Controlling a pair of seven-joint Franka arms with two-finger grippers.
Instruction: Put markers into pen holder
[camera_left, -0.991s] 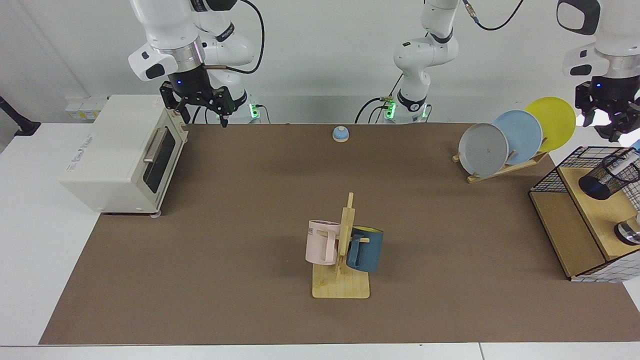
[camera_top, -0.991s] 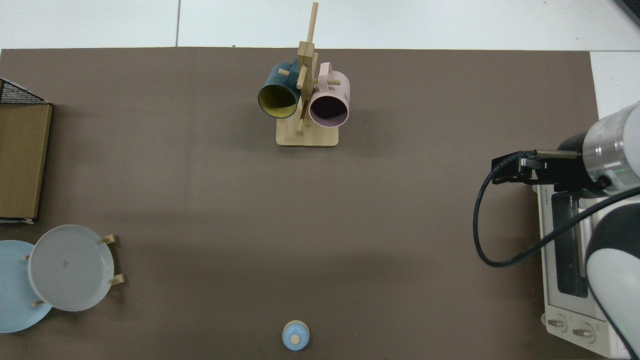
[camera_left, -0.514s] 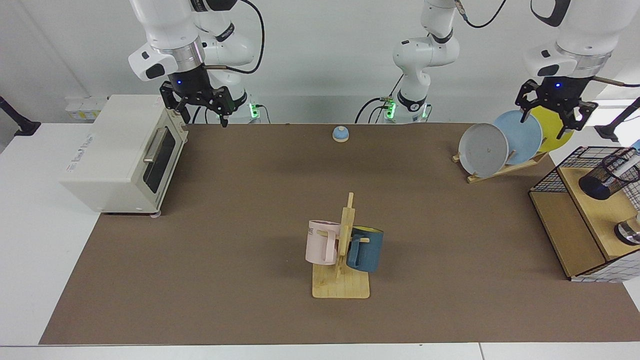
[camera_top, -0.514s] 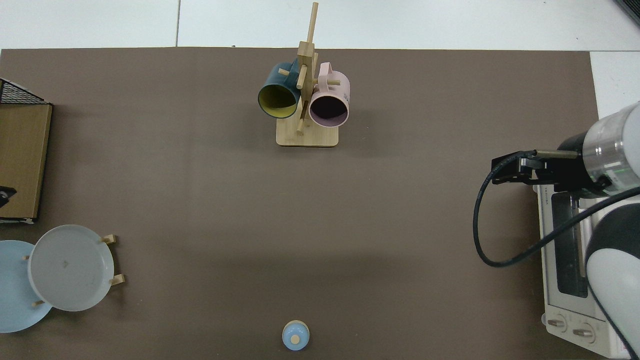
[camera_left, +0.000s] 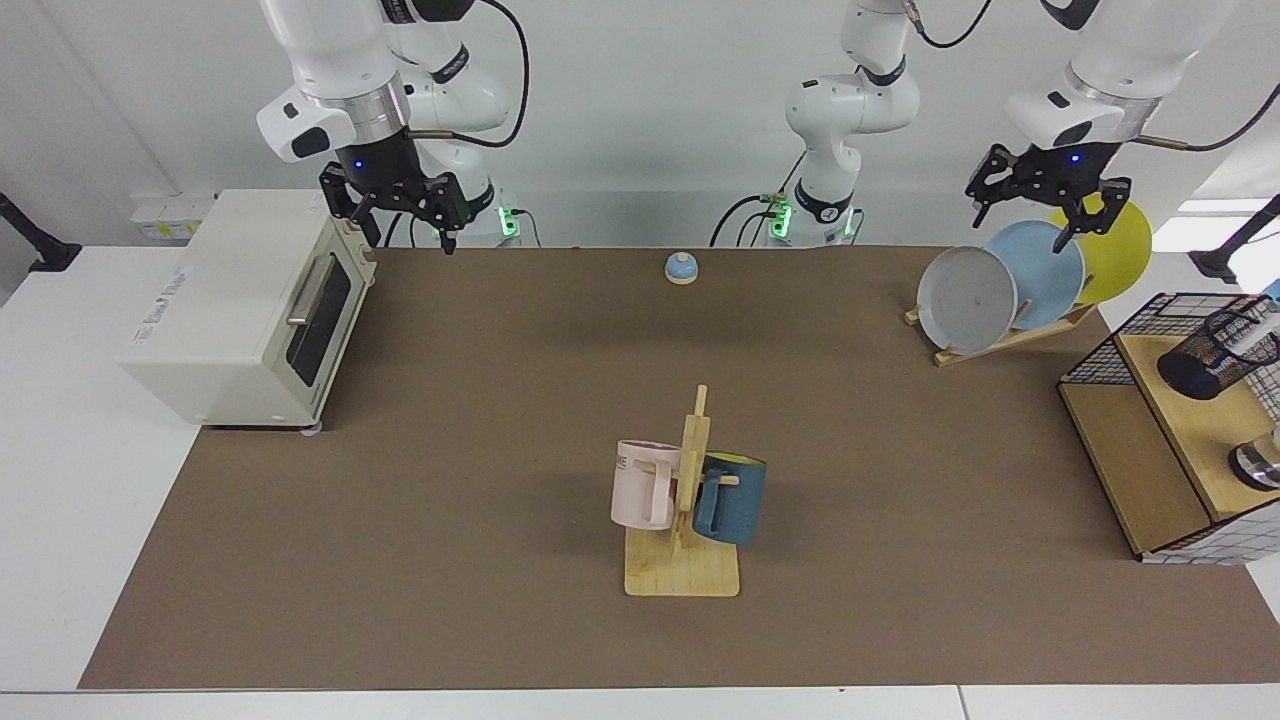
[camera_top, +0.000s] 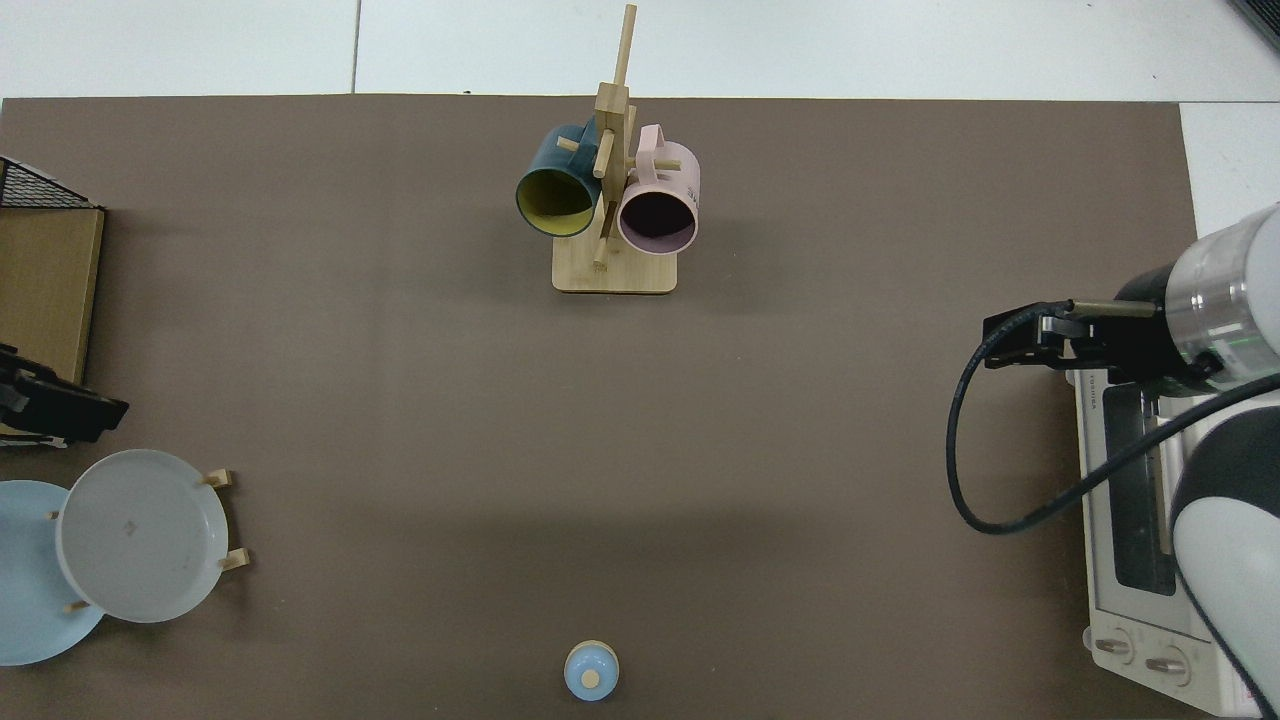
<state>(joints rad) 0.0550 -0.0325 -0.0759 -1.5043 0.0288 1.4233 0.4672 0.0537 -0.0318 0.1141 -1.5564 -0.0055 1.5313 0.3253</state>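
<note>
My left hand (camera_left: 1033, 213) hangs in the air above the plate rack (camera_left: 1005, 338), in front of the blue plate (camera_left: 1040, 272) and the yellow plate (camera_left: 1115, 255), its fingers spread apart and holding nothing. The pen holder (camera_left: 1215, 352) stands tilted on the wooden shelf (camera_left: 1190, 425) inside the rectangular wire basket (camera_left: 1100, 362) at the far end of the desk (camera_left: 500, 450), well apart from that hand. A marker (camera_left: 1262, 325) pokes out of the holder's mouth, white barrel showing, its blue tip at the picture's edge. My right hand (camera_left: 410, 225) waits beside the top corner of the toaster oven (camera_left: 240, 310), fingers parted and empty. From above, only the edge of my left hand (camera_top: 55, 408) shows near the grey plate (camera_top: 140, 535).
</note>
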